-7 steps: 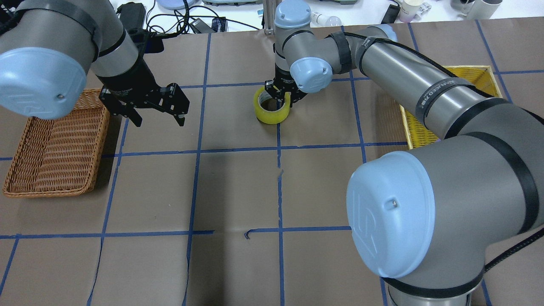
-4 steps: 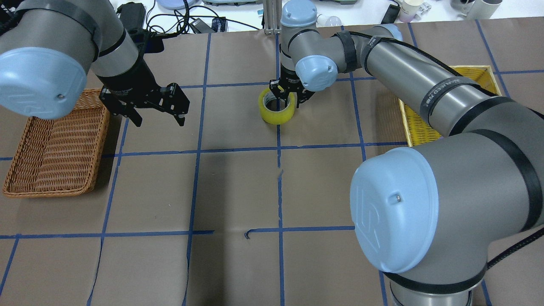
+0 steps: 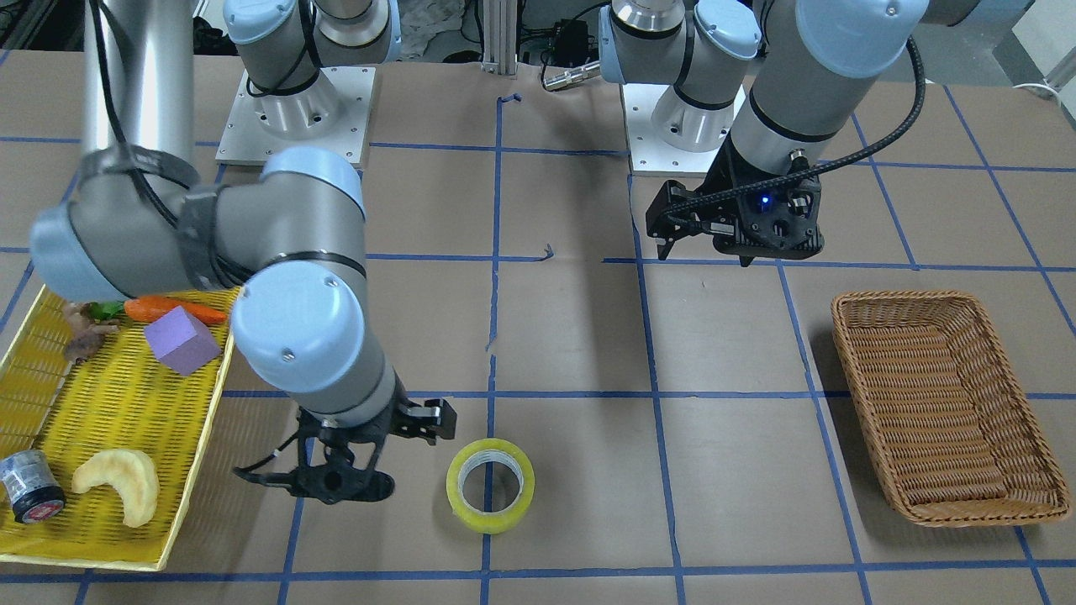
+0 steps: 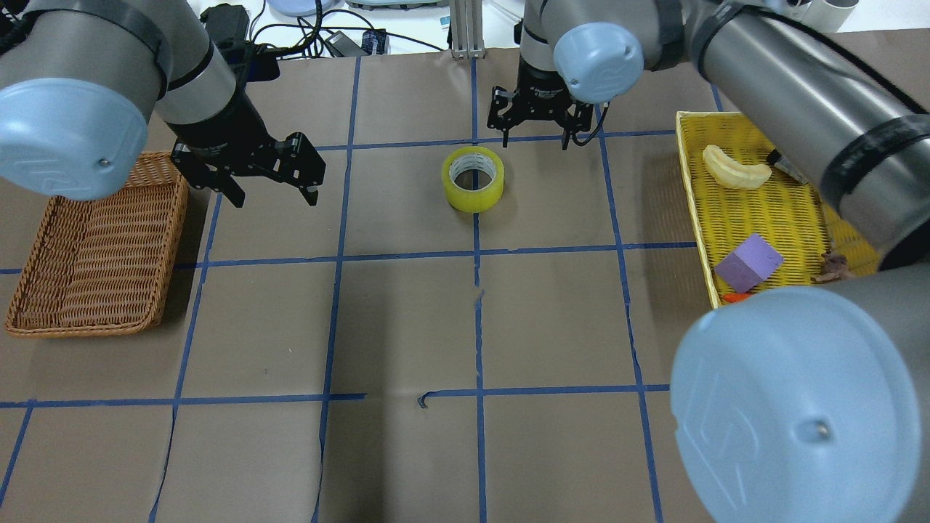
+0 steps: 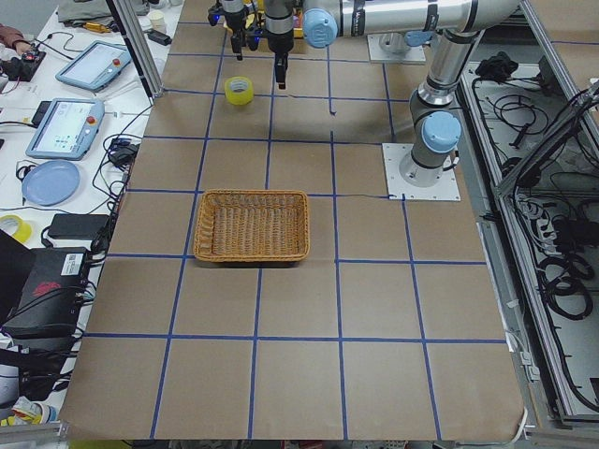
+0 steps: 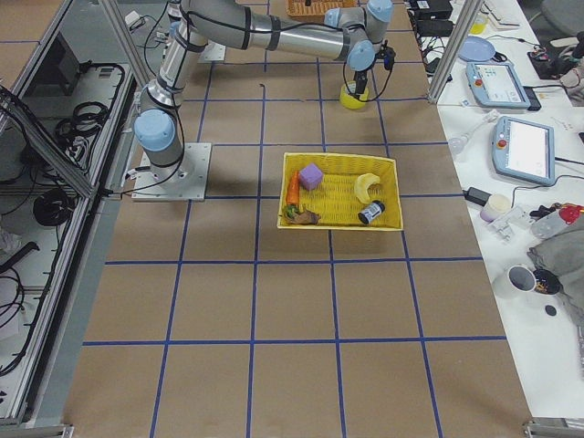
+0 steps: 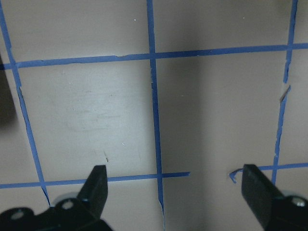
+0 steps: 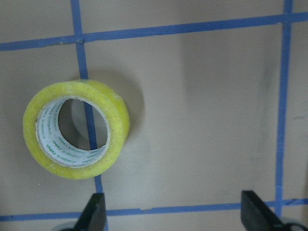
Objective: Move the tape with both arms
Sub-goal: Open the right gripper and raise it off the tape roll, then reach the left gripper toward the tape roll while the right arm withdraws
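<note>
The yellow-green tape lies flat on the brown table on a blue grid line, free of both grippers. It also shows in the front view and the right wrist view. My right gripper is open and empty, lifted just beyond and to the right of the tape; in the front view it sits left of the roll. My left gripper is open and empty, hovering well left of the tape near the wicker basket. The left wrist view shows only its fingers over bare table.
A wicker basket lies at the table's left, empty. A yellow mesh tray at the right holds a purple cube, a pale curved piece, a carrot and a small silver-black cylinder.
My right gripper let go of the tape, opened, and pulled up and away to the right. The tape now rests flat on the table. The left gripper has barely moved.
</note>
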### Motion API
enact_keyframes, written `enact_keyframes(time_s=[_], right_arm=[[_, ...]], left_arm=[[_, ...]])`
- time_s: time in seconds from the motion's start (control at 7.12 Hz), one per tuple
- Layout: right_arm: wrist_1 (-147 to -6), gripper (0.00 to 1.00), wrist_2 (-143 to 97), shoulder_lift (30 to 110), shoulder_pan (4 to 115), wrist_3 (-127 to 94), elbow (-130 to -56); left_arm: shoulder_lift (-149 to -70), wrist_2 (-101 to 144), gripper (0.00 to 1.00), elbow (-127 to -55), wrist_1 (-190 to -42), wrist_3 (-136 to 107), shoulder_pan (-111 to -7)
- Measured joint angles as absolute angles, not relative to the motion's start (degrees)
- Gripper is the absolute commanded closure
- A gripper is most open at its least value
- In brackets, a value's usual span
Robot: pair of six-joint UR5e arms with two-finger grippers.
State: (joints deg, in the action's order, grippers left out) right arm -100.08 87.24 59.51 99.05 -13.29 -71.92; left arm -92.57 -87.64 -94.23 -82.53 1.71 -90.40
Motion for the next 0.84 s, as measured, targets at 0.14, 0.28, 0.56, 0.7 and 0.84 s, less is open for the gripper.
enact_keyframes(time_s=[0.14, 0.28, 0.56, 0.7, 0.84], right_arm=[[-96.42, 0.0, 88.04, 65.17, 96.53, -10.68, -73.85], [-92.45, 0.0, 88.51, 71.62, 93.56, -7.03, -76.76], [-87.05, 0.0, 88.83, 83.62, 88.67, -0.01, -83.3], [-86.31, 0.0, 88.83, 87.05, 87.73, 0.9, -85.04], [-86.1, 0.0, 88.76, 88.79, 87.47, 1.2, -85.84]], left_arm=[[-93.25, -86.69, 0.0, -94.22, -77.7, 0.7, -90.97], [-94.57, -85.29, 0.0, -94.21, -72.78, -0.46, -91.68], [-99.14, -84.1, 0.02, -94.1, -62.91, -1.48, -93.65], [-102.07, -83.53, 0.03, -93.95, -58.13, -2.34, -94.88], [-105.5, -82.04, 0.04, -93.4, -53.63, -3.93, -96.13]])
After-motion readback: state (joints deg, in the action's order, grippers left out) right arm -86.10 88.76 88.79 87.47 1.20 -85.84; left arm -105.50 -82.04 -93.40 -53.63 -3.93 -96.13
